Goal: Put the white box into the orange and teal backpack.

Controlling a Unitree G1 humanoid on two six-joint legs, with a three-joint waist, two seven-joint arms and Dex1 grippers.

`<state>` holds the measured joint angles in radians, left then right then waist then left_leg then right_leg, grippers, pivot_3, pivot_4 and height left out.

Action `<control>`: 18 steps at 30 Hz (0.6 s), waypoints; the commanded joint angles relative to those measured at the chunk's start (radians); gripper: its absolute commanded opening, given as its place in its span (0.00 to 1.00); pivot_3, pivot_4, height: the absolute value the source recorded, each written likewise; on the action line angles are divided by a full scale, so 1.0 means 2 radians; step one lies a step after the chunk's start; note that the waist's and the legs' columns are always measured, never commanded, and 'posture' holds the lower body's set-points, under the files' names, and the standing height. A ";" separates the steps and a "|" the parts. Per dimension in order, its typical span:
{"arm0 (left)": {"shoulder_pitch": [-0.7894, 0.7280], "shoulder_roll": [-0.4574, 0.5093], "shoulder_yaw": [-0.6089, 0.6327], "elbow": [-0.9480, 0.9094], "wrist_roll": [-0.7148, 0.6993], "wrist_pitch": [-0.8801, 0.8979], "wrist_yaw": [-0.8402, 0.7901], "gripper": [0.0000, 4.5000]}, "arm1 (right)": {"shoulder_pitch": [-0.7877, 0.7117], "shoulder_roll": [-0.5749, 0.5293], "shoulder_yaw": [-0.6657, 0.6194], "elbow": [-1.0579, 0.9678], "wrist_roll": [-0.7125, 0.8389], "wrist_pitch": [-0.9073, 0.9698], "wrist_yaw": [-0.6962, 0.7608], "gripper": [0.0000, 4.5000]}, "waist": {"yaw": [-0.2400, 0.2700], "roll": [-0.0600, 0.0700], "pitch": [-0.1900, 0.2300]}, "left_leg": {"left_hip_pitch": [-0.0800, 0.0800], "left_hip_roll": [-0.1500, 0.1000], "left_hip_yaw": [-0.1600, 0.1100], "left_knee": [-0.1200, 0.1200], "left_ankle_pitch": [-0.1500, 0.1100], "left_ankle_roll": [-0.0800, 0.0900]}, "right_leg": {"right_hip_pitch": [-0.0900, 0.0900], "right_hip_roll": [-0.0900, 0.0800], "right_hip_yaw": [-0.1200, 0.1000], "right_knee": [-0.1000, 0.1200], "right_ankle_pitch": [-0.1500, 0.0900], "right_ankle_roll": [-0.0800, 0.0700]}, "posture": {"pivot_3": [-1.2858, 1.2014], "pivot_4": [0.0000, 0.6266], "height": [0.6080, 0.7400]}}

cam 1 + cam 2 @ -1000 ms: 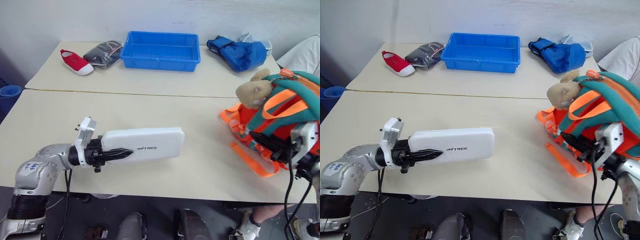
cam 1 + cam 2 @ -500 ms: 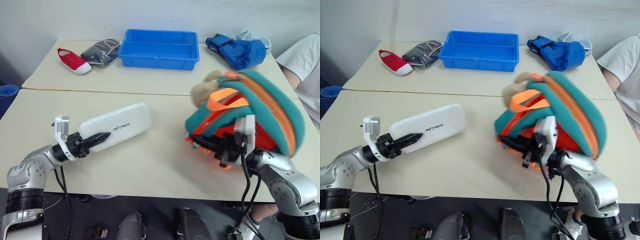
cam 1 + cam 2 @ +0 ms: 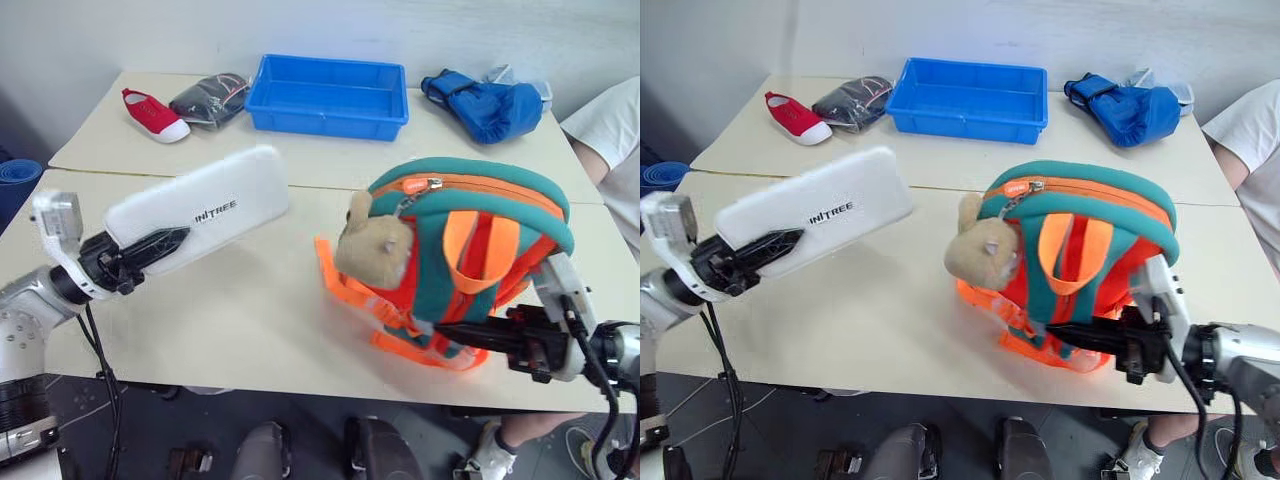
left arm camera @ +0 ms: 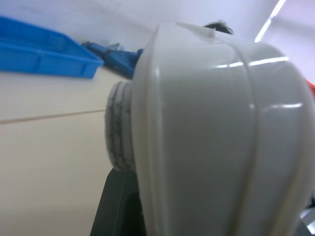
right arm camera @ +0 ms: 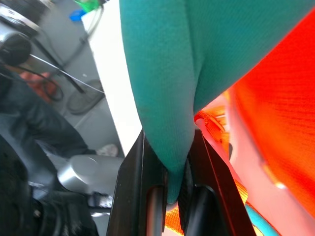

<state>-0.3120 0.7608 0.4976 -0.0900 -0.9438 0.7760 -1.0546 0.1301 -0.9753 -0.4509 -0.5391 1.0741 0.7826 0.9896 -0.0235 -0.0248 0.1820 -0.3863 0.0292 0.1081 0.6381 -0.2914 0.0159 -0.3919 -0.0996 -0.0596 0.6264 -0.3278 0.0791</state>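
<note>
Now, far left, the left gripper (image 3: pixel 150 247) has its black fingers clamped on one end of the white box (image 3: pixel 200 220), which is up off the cream table (image 3: pixel 250 330) and tilted, its free end higher and aimed toward the backpack. Grey lettering on its top face reads "UNITREE", or close to it; the first letter is hard to make out. At the back left lie a red slip-on shoe (image 3: pixel 153 114) and a dark folded bundle (image 3: pixel 208 100), then the blue plastic tray (image 3: pixel 328 97) in the middle, well apart from the action. A seam runs across the table between that back row and the front. There's an open stretch of tabletop between the box's free end and the orange and teal backpack (image 3: pixel 480 260), which stands upright near the front edge, zipper pull at the top, tan plush animal head (image 3: pixel 375 250) facing left, orange straps trailing onto the table. At the back right sits a blue bag (image 3: pixel 485 103). The right gripper (image 3: pixel 470 333) comes in low from the right, fingers pinched together on a fold of the backpack's teal trim. A person's white sleeve (image 3: pixel 610 125) shows at the right edge.
</note>
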 commanded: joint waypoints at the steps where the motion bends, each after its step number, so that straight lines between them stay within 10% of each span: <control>1: -0.046 -0.027 -0.056 -0.049 0.009 -0.030 0.007 0.27 | -0.004 -0.010 -0.015 0.025 -0.019 -0.014 0.028 0.00 | 0.005 0.000 0.000 | 0.000 0.000 0.000 0.001 0.000 0.000 | 0.000 0.000 0.000 0.000 0.000 0.000 | 0.52 0.24 1.00; 18: -0.186 -0.070 -0.263 0.084 0.218 -0.239 -0.105 0.27 | 0.041 0.041 -0.022 0.031 -0.080 -0.068 0.050 0.00 | 0.022 0.001 0.000 | -0.002 0.000 0.001 0.006 0.000 0.001 | 0.001 0.002 -0.001 0.001 0.001 0.002 | 0.52 0.24 1.00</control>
<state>-0.6495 0.6237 -0.0042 0.0698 -0.5316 0.2949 -1.2480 0.2106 -0.8984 -0.4562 -0.4429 0.9182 0.6693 1.0950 0.0209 -0.0238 0.1827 -0.3894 0.0294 0.1094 0.6514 -0.2917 0.0190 -0.3902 -0.0961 -0.0605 0.6278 -0.3247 0.0828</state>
